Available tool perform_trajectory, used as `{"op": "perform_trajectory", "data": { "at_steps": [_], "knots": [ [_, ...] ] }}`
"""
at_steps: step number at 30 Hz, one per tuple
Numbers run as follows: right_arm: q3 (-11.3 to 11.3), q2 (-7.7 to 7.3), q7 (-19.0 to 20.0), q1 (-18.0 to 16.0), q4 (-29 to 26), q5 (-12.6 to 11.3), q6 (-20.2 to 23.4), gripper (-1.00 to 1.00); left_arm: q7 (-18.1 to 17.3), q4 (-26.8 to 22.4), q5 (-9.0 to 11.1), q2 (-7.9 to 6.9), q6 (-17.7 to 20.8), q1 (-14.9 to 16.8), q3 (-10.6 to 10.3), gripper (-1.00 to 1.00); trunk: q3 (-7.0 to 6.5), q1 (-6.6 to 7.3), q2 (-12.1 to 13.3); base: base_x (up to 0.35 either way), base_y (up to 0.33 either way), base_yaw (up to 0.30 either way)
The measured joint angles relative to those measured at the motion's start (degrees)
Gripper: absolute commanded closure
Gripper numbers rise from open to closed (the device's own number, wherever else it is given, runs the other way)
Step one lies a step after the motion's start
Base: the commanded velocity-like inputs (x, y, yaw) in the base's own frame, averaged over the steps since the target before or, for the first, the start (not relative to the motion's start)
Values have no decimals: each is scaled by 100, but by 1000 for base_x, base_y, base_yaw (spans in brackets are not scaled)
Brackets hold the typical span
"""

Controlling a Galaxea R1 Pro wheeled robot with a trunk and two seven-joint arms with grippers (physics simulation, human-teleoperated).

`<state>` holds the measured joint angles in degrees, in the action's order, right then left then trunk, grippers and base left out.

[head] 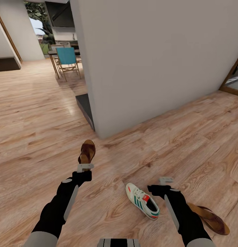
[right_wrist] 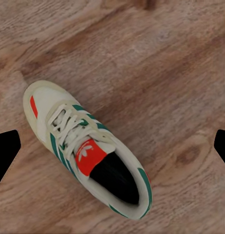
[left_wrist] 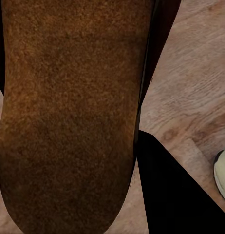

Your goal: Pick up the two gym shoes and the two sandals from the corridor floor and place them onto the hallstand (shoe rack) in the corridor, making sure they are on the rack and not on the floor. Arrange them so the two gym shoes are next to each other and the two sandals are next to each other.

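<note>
While the left gripper (head: 85,167) has its jaws clamped on one brown sandal (head: 87,153), holding it up off the corridor floor (head: 36,137) near the corner of the white wall (head: 160,58), the right gripper (head: 166,179) hangs with jaws spread wide apart, gripping nothing. Right under it, the wrist cam shows a gym shoe (right_wrist: 88,156) lying flat on the planks, between the two dark fingertips (right_wrist: 6,151). The other sandal (head: 208,216) sits on the floor just beside the right arm.
</note>
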<state>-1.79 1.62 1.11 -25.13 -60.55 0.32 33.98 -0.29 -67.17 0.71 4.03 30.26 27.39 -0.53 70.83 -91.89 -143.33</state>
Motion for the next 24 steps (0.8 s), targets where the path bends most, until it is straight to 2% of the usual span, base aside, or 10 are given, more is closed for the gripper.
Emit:
{"op": "perform_trajectory", "data": {
  "at_steps": [4, 11, 15, 24],
  "knots": [
    [0, 0, 0, 0, 0, 0, 0, -100, 0, 0, 3, 0, 0, 0, -1, 100, 0, 0, 0, 0, -1, 207],
    [-1, 0, 0, 1, 10, -7, 1, -100, 0, 2, 2, 0, -1, 1, 1, 100, -1, 0, 0, 0, -23, 28],
    [8, -128, 116, 10, 139, 115, -129, -100, 1, -35, 36, 77, 127, 5, 7, 100, -1, 0, 0, 0, 0, 0],
    [6, -7, -109, 10, 160, -20, -4, -100, 1, -34, 42, 79, 145, 1, 7, 100, -1, 0, 0, 0, 0, 0]
  ]
}}
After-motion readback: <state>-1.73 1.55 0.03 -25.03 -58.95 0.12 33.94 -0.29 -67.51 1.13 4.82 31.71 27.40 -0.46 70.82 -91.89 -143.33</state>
